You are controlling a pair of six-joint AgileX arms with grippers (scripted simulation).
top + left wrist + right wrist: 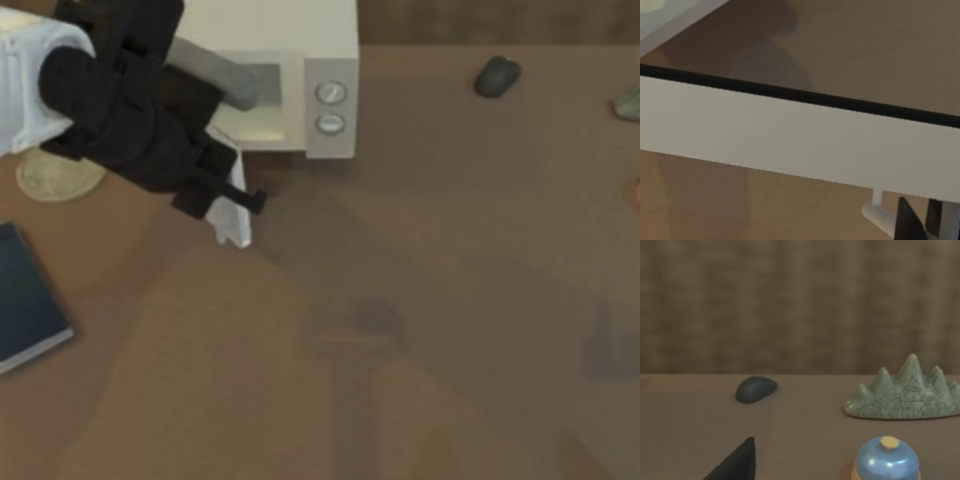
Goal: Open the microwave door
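Currently left gripper (243, 203) sits at the free edge of the microwave door (232, 205), out in front of the microwave (290, 75) near the top view's upper left. Fingers look closed around the slim handle bar (879, 215); the wrist view shows the bar and a dark fingertip (907, 222) right at it, but the contact itself falls at the frame's edge, so this is a judgement. Grip at the handle makes sense: it is the point farthest from the hinge, giving the most leverage.

Door stands swung partway out from the cabinet, edge-on from above, at a slant of roughly 45 degrees to the front. Lit cavity (262, 110) is exposed beside the knob panel (330, 108). Task looks partly done; any further swing should follow the hinge arc.

Left arm body reaches over from the upper left, hiding part of the oven's left side.

Elsewhere: round plate (58, 176) and dark book (28, 300) on the left; computer mouse (497, 76) on the right, well apart from the door.

Right arm is out of the top view; its wrist camera shows only a dark fingertip (737, 462), the mouse, a green ridged ornament (905, 395) and a blue bell (886, 459). Its opening cannot be told.
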